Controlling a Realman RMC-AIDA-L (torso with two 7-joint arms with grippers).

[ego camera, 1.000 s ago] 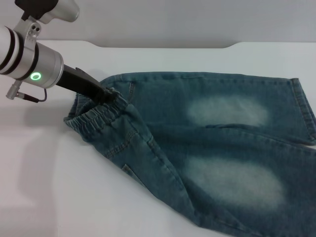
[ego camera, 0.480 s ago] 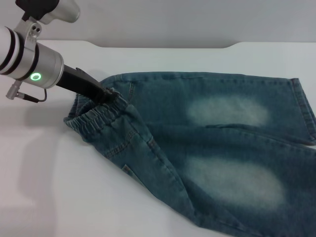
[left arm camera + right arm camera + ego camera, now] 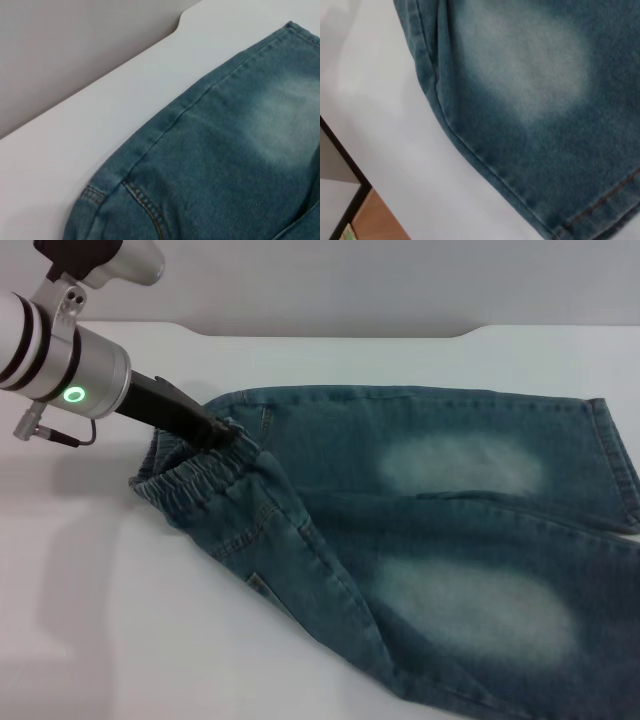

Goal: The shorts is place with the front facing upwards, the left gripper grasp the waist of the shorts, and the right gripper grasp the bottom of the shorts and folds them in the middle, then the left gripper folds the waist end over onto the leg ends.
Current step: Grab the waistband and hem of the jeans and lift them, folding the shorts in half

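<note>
— White table (image 3: 90,640) lies under the shorts (image 3: 420,540); what is cut off?

— Their near leg runs past the picture's lower edge. The right gripper is out of sight.

— And the left gripper (image 3: 222,430)?

— At the gathered waist end (image 3: 195,480), its black tips sunk in the bunched band, apparently pinching it.

— Count?

— Two pale patches, one pair of shorts, with bare table beyond the waistband.
</note>
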